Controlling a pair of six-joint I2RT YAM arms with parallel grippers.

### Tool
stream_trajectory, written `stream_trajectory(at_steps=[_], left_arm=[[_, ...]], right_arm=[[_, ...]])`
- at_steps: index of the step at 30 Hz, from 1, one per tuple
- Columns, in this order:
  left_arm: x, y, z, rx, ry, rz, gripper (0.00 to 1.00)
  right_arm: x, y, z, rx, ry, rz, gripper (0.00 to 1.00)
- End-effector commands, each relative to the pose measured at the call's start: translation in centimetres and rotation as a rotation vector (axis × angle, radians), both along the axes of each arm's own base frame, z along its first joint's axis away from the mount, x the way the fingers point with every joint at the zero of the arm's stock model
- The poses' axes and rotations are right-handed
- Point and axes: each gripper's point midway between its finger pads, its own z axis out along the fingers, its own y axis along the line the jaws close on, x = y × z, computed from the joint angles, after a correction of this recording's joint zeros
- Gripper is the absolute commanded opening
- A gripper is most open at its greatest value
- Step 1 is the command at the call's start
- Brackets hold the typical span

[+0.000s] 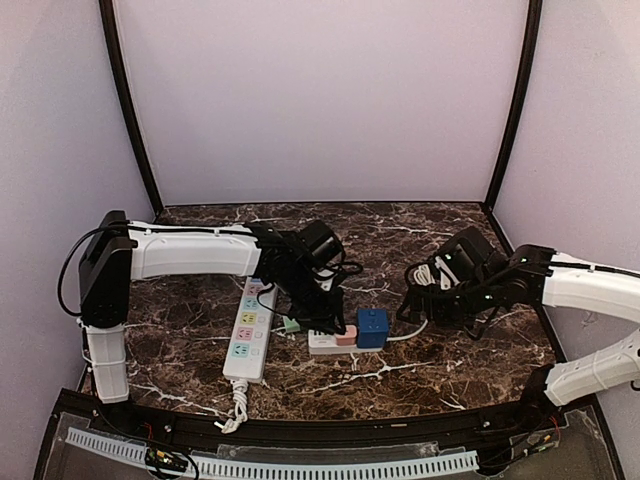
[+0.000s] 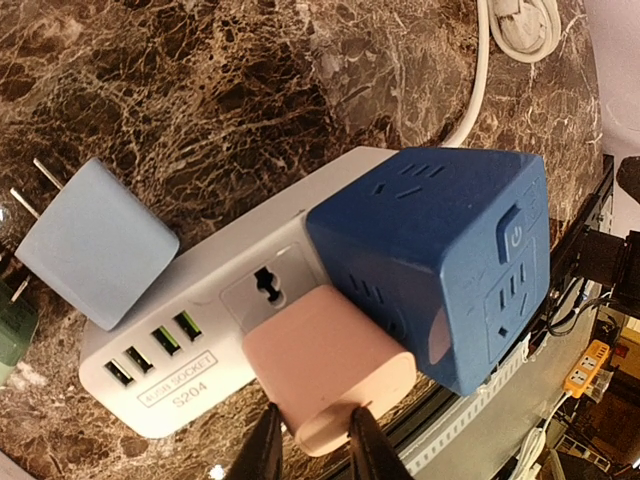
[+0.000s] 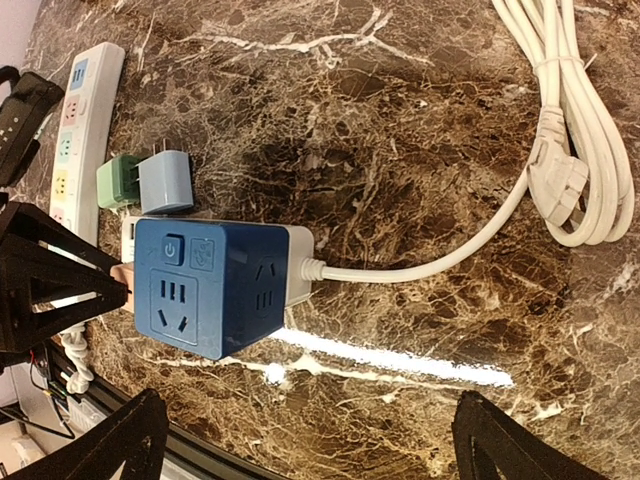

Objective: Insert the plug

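While the left gripper [image 2: 315, 442] was clamped on the small rounded pink plug [image 2: 325, 365], its two dark fingers [image 2: 262, 452] pressed against opposite sides of the plug's lower end. The pink plug sat on the top face of the flat white socket block [image 2: 190, 385], just beside an uncovered universal outlet and touching the glossy blue cube socket [image 2: 440, 260] mounted at the block's other end. Its prongs were hidden beneath its body, so whether it was fully seated could not be told. Four USB ports, two with green inserts, lined the block's top face at the end away from the cube.

A light blue plug [image 2: 95, 245] lay tilted against the block's far end with two bare metal prongs pointing away over the dark brown marble table [image 2: 200, 90], and a green plug [image 3: 118, 180] lay touching it on the side away from the block. Beyond them, a long white power strip [image 1: 250, 330] with coloured outlets ran along the table under the left arm.

The right gripper [image 3: 310, 435] hung with its jaws spread wide and nothing between them, near the blue cube socket but apart from it. A white cord [image 3: 420, 268] ran from the block to a bundled coil further off
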Motion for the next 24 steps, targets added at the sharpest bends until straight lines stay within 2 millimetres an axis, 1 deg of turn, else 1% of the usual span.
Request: stream_trajectory(at_steps=[1, 6, 11, 15, 18, 20, 23, 24], left_arm=[[-0.5, 1.9, -4.2, 0.158, 0.027, 0.014, 0.22], [0.4, 1.3, -4.1, 0.175, 0.008, 0.019, 0.23], [0.3, 1.3, -5.4, 0.207, 0.025, 0.01, 0.22], [0.1, 1.7, -6.5, 0.238, 0.049, 0.012, 0.22], [0.0, 1.5, -7.2, 0.25, 0.067, 0.006, 0.22], [-0.1, 1.2, -7.4, 0.248, 0.074, -0.004, 0.22], [0.0, 0.1, -7.0, 0.224, 0.066, -0.03, 0.22], [-0.4, -0.3, -7.2, 0.219, 0.077, -0.043, 0.23]], right_arm=[[0.6, 0.2, 0.1, 0.002, -0.016, -0.001, 0.99], [0.8, 0.4, -0.1, -0.009, -0.016, 0.009, 0.99], [1.0, 0.6, 0.3, -0.009, -0.023, 0.018, 0.99], [1.0, 0.4, 0.3, -0.017, -0.027, 0.021, 0.99], [1.0, 0.3, 0.5, -0.024, -0.033, 0.022, 0.99], [1.2, 0.0, 0.8, -0.037, -0.045, 0.021, 0.99], [1.5, -0.4, 1.7, -0.062, -0.073, 0.018, 0.99], [1.6, -0.6, 2.0, -0.071, -0.083, 0.016, 0.99]])
